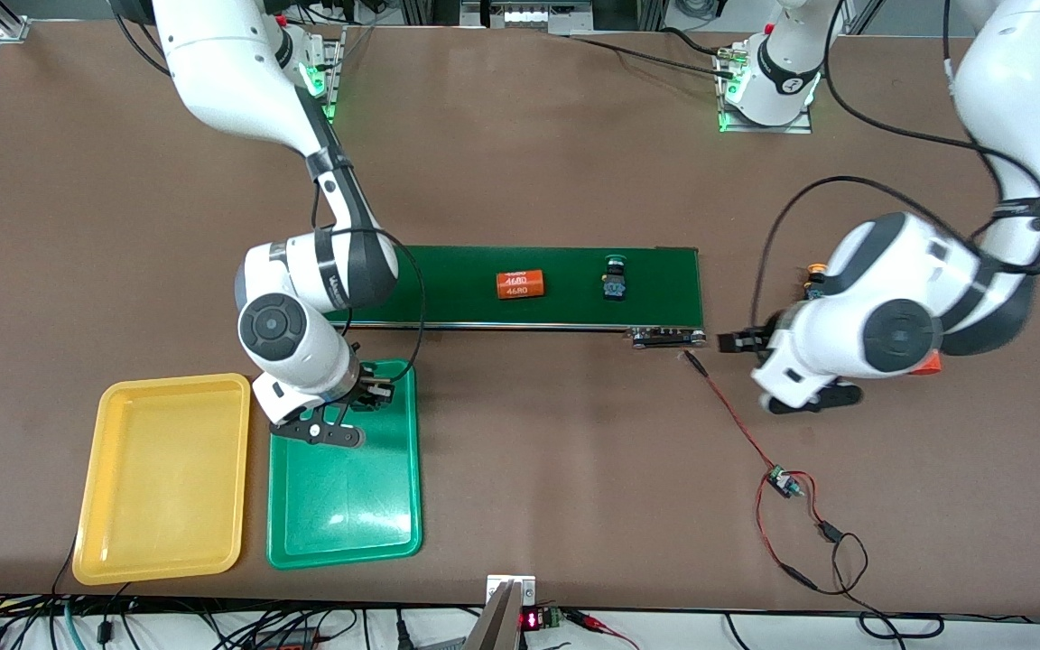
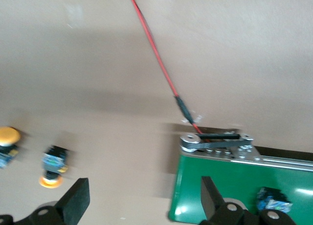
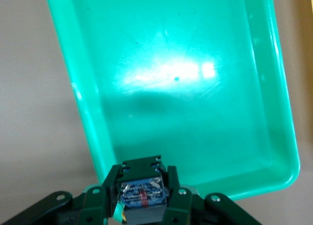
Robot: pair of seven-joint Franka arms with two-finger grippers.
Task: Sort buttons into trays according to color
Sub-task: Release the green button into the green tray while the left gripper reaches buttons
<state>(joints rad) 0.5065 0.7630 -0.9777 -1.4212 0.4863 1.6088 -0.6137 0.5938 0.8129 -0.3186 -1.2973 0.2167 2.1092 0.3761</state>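
Brown counter carries a conveyor belt mid-surface. Yellow tray and green tray lie nearer the front camera than the belt. Red-black wire runs from the belt's end at the left arm's side; two yellow-capped buttons rest near that end.

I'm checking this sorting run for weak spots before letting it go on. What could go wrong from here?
1. The right gripper holds a button high over the green tray; released here, it might land hard.
2. The orange cylinder shares the conveyor belt with a green-capped button and could be picked by mistake.
3. The open left gripper hangs near the red wire, a snag risk.
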